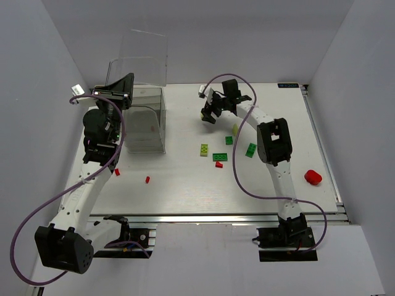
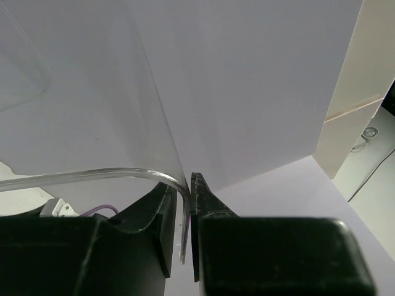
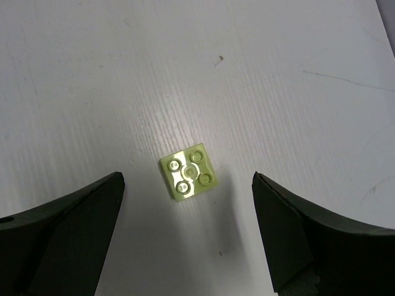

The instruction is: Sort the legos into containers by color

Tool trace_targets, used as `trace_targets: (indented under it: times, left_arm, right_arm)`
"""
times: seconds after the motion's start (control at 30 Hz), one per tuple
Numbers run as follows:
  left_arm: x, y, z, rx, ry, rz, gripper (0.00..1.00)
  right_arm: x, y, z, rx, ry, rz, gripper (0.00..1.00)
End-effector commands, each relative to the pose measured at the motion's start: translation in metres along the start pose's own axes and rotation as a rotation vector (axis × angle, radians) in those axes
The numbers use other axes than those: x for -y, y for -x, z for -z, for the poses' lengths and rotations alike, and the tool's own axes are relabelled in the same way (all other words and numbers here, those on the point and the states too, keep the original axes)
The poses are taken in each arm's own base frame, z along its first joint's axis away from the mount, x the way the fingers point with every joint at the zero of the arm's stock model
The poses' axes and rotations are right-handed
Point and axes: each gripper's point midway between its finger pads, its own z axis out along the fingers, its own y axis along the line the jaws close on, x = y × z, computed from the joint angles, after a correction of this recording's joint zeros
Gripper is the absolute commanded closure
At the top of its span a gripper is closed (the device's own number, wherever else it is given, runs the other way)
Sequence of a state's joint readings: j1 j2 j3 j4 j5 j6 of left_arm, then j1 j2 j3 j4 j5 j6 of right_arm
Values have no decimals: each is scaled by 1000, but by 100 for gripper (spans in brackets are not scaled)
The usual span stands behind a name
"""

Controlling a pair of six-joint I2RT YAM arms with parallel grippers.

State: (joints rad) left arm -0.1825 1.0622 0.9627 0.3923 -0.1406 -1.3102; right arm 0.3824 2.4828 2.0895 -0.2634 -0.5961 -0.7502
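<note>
While the left pincer (image 2: 183, 192) clamps the clear bin (image 2: 92, 175), red bricks (image 1: 116, 172) lie nearby.

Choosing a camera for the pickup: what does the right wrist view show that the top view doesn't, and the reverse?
Only the wrist view: four studs on a yellow-green brick between the open fingers. Only the top view: the clear bin, the left gripper on its rim, green bricks, red bricks. Both: the right gripper, the white table.
</note>
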Motion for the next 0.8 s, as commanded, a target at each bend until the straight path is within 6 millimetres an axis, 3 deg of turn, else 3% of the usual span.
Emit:
trace_targets:
  times: [0.0, 0.3, 0.53, 0.77]
  left_arm:
    - [8, 6, 7, 14, -16, 14, 82]
    - [7, 5, 7, 11, -10, 16, 82]
    - [5, 3, 5, 4, -10, 19, 82]
    - [3, 3, 5, 5, -13, 26, 82]
  right_arm:
    - [16, 12, -9, 37, -55, 37, 11]
    - [13, -9, -26, -21, -57, 64, 14]
    - [1, -20, -24, -44, -6, 45, 41]
    - [-16, -23, -12, -52, 67, 37, 53]
